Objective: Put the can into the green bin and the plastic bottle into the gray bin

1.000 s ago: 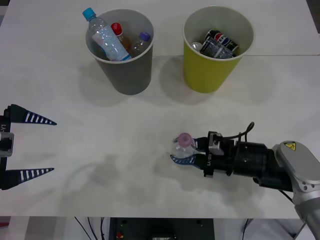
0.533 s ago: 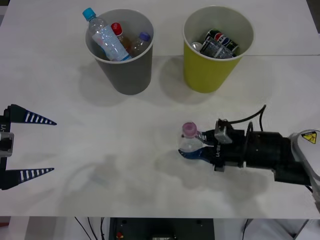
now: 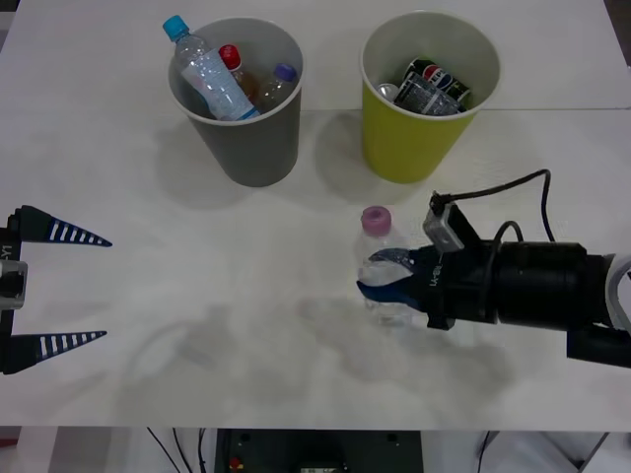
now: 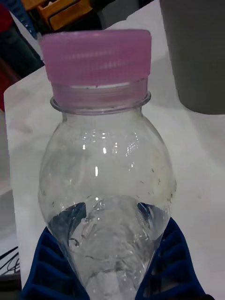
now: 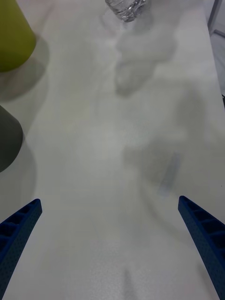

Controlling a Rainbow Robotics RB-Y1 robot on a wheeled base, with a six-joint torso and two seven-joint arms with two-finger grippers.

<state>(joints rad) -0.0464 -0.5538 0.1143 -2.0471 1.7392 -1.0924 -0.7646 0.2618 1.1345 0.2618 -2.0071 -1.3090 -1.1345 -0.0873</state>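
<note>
A white table (image 3: 148, 374) bears bottles (image 3: 232, 79) and cans (image 3: 434, 87).

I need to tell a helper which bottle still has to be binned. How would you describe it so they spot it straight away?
Above the white table, look nearer than the gray bin and green bin. The plastic bottle hangs there, held in the right pincer. It is small, clear and pink-capped, and the only bottle outside a bin.

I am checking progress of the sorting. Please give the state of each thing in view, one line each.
plastic bottle: capped, upright, held
right gripper: shut on the bottle
left gripper: open, holding nothing
gray bin: upright, holds three bottles
green bin: upright, holds cans
</note>
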